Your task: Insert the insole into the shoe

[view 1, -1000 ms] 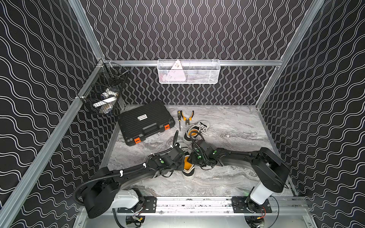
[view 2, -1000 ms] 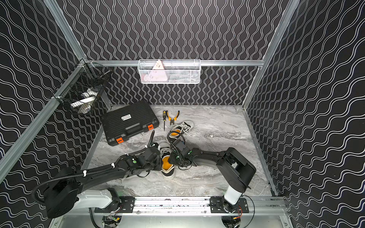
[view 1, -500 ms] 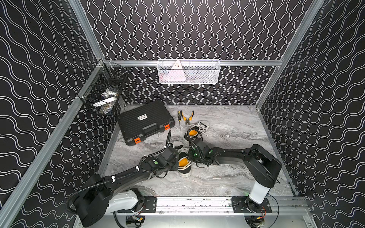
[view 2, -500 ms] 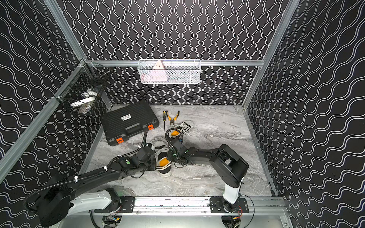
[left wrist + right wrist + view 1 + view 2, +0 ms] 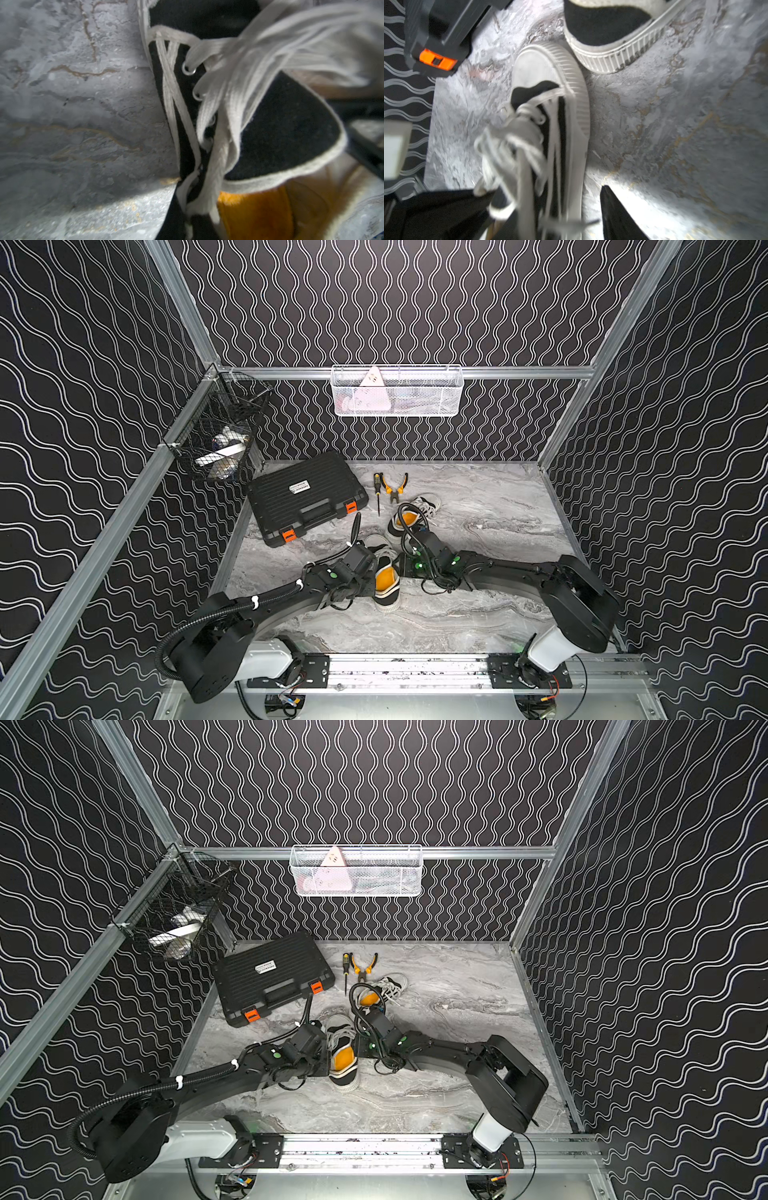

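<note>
The orange insole (image 5: 386, 578) sits inside the black shoe (image 5: 385, 602) and shows through its heel opening. The shoe stands on its white sole near the middle of the marbled surface (image 5: 478, 614), toe towards the back wall, its loose white laces (image 5: 228, 93) heaped over the tongue. The left hand (image 5: 368, 578) is pressed against one side of the shoe and closed; whether it pinches the wall cannot be told. The right hand (image 5: 405, 566) is at the opposite side. Its wrist view shows only one dark finger (image 5: 616, 216), just beside the sole, but the hand is partly open. A second shoe (image 5: 409, 516) lies just behind, then a screwdriver (image 5: 377, 493), pliers (image 5: 395, 487) and a black tool case (image 5: 305, 499).
</note>
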